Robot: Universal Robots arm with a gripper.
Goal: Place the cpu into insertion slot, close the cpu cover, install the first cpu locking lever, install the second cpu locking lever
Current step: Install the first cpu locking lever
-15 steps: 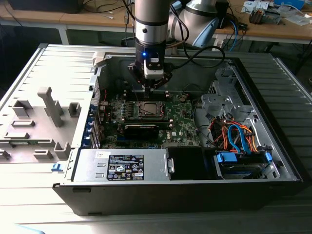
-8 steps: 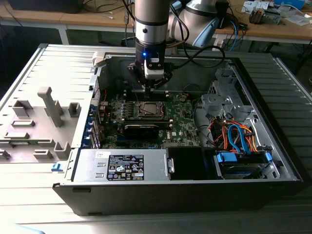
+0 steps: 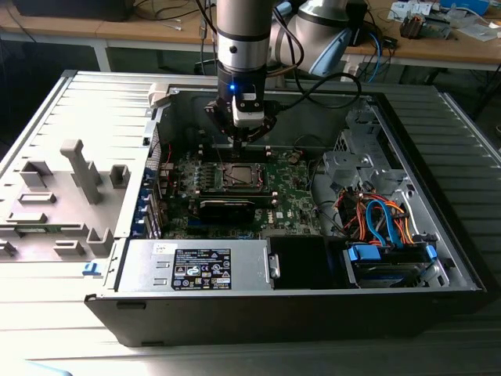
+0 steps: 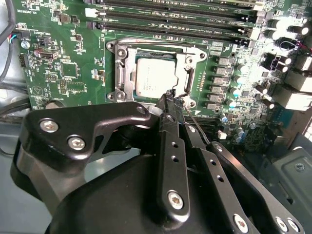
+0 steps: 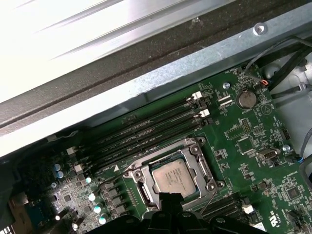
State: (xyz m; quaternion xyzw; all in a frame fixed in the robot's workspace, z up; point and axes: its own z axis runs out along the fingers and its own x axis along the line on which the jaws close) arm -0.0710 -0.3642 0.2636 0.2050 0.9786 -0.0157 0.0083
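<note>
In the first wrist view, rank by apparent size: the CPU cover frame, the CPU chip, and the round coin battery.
1. Silver metal cpu cover frame, closed around the chip: largest.
2. Square grey-topped cpu, sitting within the frame's window.
3. Round silver coin battery: smallest, though farther from the camera, which may shrink it somewhat.

The cpu (image 4: 156,78) presents a smooth, silver-grey metal top with a dull sheen. The cpu cover (image 4: 187,73) around it is thin bare metal, brushed and lightly reflective. The circuit board (image 5: 253,141) has a glossy green lacquered surface. The gripper (image 4: 171,100) links are matt black metal, fastened with bright steel screws. The computer case (image 3: 94,102) is smooth black and grey sheet metal, matt. The bench (image 3: 454,48) is pale wood.
</note>
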